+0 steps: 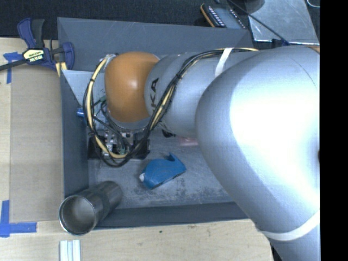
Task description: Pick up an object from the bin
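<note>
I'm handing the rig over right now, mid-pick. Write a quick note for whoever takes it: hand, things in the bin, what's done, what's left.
Hand: low in the left part of the bin, beneath the orange wrist cover. I cannot tell whether it is open or shut, or whether it holds anything.
Things: a blue lump lies on the floor just right of the hand, apart from it. A metal cup lies on its side at the view's lower-left corner of the bin.
Done: the arm is down in the bin.
Left: confirm a grasp, then lift the thing out.
</note>
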`<state>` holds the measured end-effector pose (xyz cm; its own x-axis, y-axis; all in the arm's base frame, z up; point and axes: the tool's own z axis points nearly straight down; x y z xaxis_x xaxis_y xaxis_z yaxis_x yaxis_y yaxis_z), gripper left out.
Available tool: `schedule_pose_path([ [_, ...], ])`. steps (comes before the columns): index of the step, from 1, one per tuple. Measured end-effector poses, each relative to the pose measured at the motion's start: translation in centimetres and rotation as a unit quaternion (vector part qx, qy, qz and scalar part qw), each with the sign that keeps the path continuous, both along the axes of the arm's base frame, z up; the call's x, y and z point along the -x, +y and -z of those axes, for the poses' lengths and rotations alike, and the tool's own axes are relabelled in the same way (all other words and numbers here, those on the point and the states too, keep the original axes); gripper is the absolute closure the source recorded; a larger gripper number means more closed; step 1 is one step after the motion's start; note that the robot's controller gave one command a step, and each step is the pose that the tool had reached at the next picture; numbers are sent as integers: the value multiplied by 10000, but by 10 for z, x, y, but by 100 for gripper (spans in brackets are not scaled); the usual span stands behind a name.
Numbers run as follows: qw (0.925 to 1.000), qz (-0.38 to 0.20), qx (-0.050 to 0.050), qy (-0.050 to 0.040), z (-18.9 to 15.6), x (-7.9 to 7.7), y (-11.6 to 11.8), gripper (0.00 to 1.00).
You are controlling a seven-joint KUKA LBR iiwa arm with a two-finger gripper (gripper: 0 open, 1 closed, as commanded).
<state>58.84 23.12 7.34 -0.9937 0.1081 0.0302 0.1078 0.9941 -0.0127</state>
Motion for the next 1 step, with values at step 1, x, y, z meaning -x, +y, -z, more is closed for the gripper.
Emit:
schedule_pose_path([
  [1, 9999, -77, -24, -66, -74, 17, 10, 100],
])
